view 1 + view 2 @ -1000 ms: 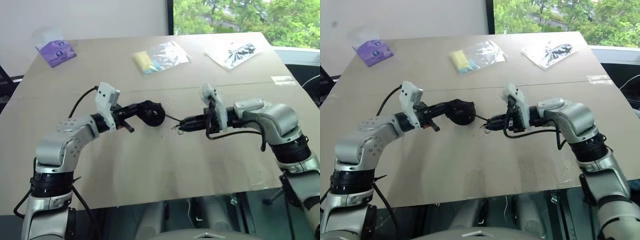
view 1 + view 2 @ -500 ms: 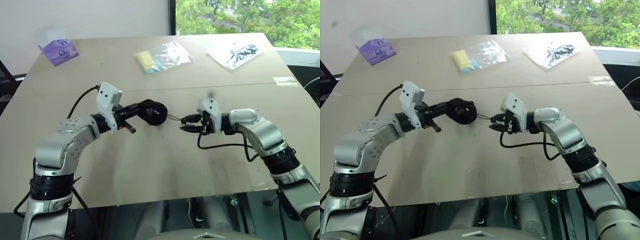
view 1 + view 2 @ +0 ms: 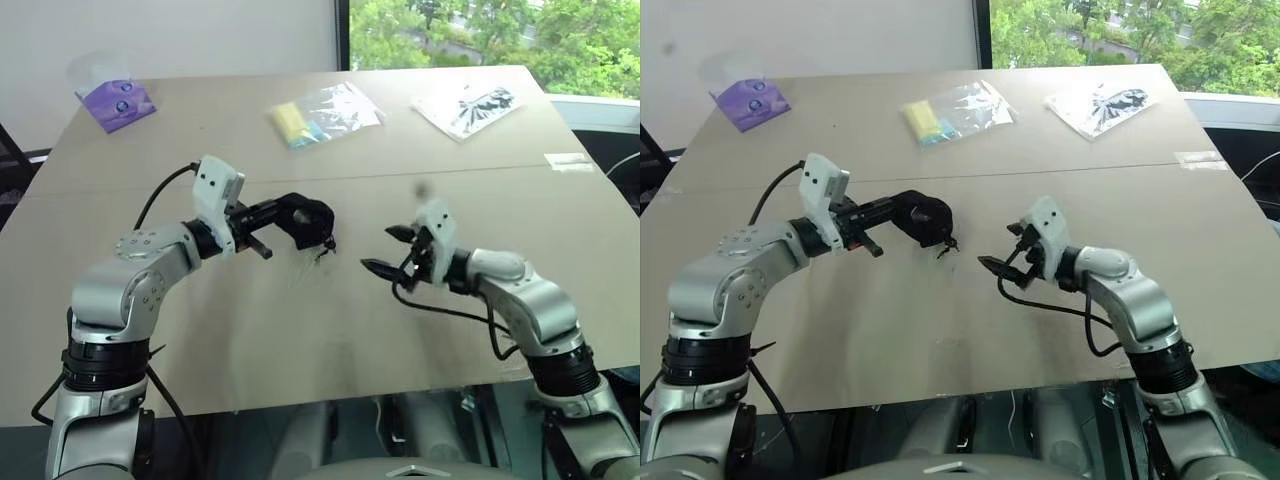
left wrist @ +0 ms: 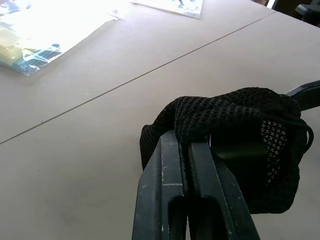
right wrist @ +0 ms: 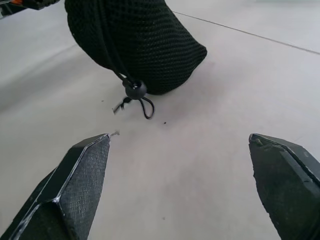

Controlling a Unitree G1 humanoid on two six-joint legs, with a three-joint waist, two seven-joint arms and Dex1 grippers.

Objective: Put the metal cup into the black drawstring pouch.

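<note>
Above the desk [image 3: 330, 340], the left pincer [image 3: 285, 213] pinches the black drawstring pouch [image 3: 308, 222], its cord [image 5: 131, 89] dangling; the right pincer [image 3: 392, 250] hangs spread and empty nearby. The metal cup is probably inside already, though mostly hidden. Should the pouch's mouth be slack, the cup could slip out.

Black drawstring pouch [image 3: 305, 221] over table [image 3: 300, 330] centre, pinched in left gripper [image 3: 268, 222]. Right gripper [image 3: 390, 250] to its right, apart. Along far edge: purple packet [image 3: 117, 101] left, clear bag [image 3: 320, 112] middle, another bag [image 3: 472, 108] right.
</note>
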